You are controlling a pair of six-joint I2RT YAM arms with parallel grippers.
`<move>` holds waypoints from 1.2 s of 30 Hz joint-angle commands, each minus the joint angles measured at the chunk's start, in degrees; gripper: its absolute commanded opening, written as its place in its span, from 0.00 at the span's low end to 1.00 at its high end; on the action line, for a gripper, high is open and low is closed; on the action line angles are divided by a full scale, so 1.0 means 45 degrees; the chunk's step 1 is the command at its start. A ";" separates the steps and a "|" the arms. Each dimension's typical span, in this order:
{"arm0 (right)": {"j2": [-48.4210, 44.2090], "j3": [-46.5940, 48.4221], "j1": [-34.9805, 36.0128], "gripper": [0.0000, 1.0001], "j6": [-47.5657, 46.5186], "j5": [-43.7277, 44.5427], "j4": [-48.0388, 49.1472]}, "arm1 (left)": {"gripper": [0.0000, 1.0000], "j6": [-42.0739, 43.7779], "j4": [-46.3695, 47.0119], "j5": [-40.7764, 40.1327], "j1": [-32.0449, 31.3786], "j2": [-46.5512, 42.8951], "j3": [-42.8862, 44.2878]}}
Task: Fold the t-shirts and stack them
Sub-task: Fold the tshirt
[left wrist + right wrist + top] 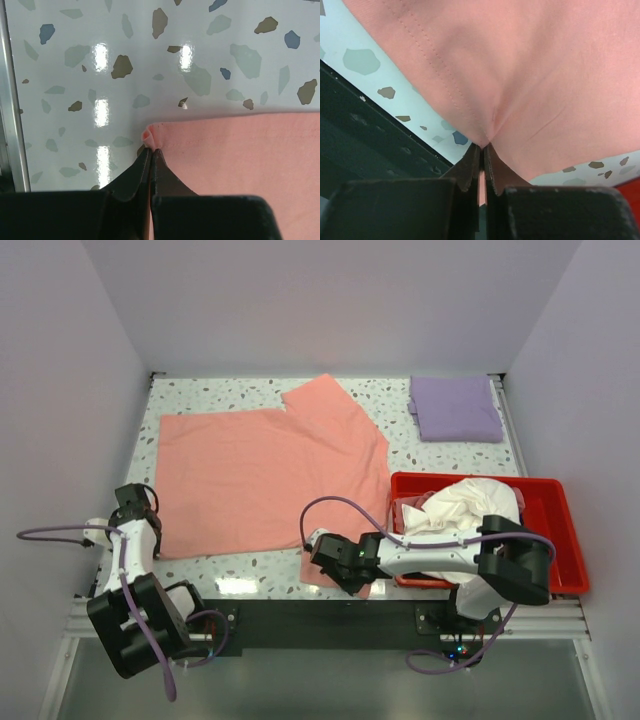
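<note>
Left pincer (150, 148) is pinching near-left corner of salmon-pink t-shirt (260, 475) | right pincer (483, 146) is clamping its near-right edge | cloth is lying on tabletop (200, 397)

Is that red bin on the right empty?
No, crumpled cream-white cloth lies piled inside the red bin, covering much of its floor.
</note>
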 commanded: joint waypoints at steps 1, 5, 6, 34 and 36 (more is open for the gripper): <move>-0.0024 0.0140 0.0025 0.00 0.0194 -0.0079 -0.0367 | 0.00 -0.0413 -0.0195 -0.0592 0.0128 -0.0175 0.0111; -0.0903 0.0278 0.0026 0.00 0.0174 -0.0936 -0.0855 | 0.00 -0.0608 -0.0430 -0.0748 0.0128 -0.0545 0.0131; -0.1040 0.0355 0.0006 0.00 0.0194 -0.1153 -0.0933 | 0.00 -0.0647 -0.0508 -0.0826 0.0128 -0.0720 0.0131; -0.1336 0.4983 -0.4250 0.00 -0.1993 0.0154 -0.1990 | 0.00 0.0837 -0.0040 0.1458 0.0089 0.1055 0.2414; -0.0984 0.5530 -0.4756 0.00 -0.2246 0.0231 -0.1892 | 0.00 0.0896 0.0058 0.1555 0.0108 0.1406 0.2649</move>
